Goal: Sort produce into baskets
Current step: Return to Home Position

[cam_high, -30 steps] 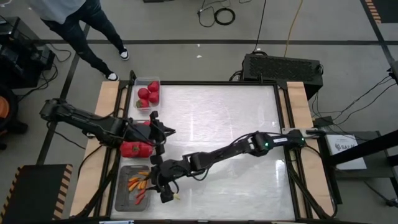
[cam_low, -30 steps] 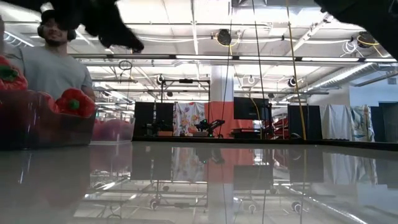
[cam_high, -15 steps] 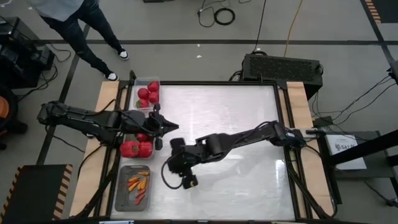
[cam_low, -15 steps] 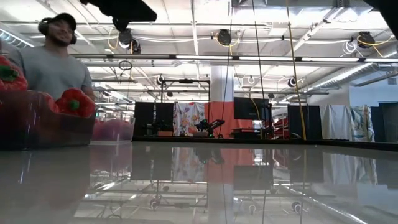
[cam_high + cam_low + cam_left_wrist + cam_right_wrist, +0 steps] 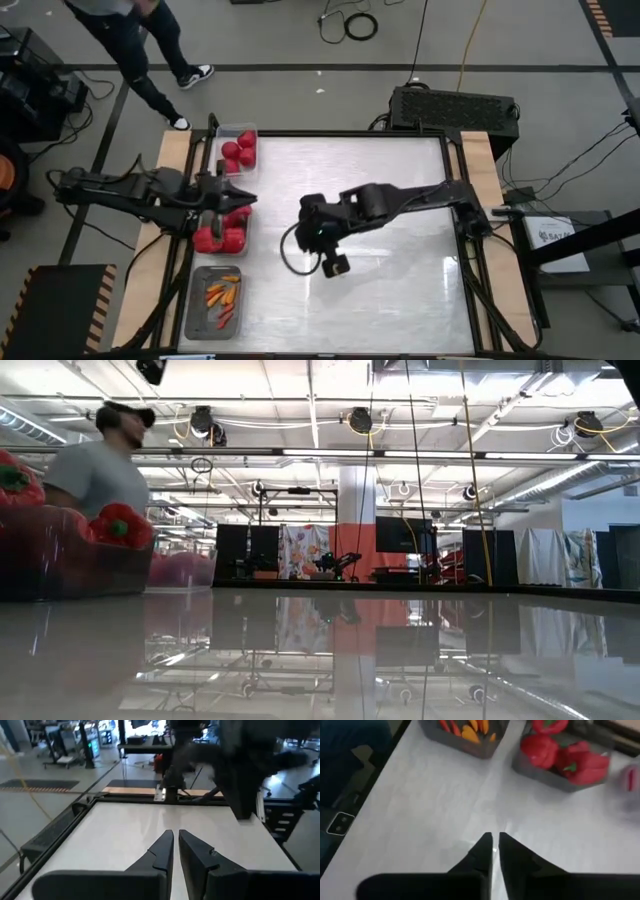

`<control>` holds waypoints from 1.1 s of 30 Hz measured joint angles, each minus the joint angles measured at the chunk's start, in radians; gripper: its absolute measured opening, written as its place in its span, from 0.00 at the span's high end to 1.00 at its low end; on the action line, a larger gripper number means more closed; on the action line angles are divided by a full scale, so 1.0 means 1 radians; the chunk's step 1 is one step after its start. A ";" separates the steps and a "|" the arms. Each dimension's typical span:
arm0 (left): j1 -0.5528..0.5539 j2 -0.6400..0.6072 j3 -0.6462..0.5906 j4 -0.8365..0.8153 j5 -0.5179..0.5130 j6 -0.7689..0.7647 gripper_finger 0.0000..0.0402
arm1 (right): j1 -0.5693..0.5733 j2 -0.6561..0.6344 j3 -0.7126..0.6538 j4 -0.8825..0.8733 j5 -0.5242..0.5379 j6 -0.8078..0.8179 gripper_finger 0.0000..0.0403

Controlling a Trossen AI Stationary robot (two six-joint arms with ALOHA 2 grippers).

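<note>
Right pincer (image 5: 493,836), closed and empty, hangs over the bare surface (image 5: 400,300); left pincer (image 5: 173,832), likewise closed, above the peppers (image 5: 222,238).

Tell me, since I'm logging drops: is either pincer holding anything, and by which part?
Nothing is held. Right pincer, shut and empty, above the table; left pincer, shut and empty, at its left edge.

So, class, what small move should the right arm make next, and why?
Probably draw the right gripper back toward its own side: it is shut, empty, and chilies, bell peppers (left gripper above them) and tomatoes already lie in trays.
</note>
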 joint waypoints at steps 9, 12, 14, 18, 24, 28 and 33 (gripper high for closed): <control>-0.050 -0.213 -0.217 0.125 -0.003 0.039 0.91 | -0.079 -0.060 0.000 -0.049 -0.004 -0.040 0.98; -0.051 -0.260 -0.271 0.147 -0.005 0.039 0.91 | -0.113 -0.083 -0.021 -0.051 -0.007 -0.046 0.98; -0.051 -0.288 -0.298 0.145 -0.005 0.030 0.91 | -0.140 -0.109 -0.077 -0.034 -0.049 -0.057 0.99; -0.051 -0.346 -0.346 0.128 -0.008 0.015 0.91 | -0.199 -0.214 -0.325 0.142 -0.161 -0.068 0.99; -0.047 -0.409 -0.445 0.152 -0.111 0.015 0.91 | -0.295 -0.460 -0.863 0.632 -0.180 -0.009 1.00; -0.038 -0.416 -0.491 0.166 -0.127 0.017 0.91 | -0.345 -0.608 -1.188 1.008 -0.182 0.100 1.00; 0.006 -0.424 -0.490 0.176 -0.144 0.021 0.91 | -0.377 -0.734 -1.534 1.376 -0.187 0.151 1.00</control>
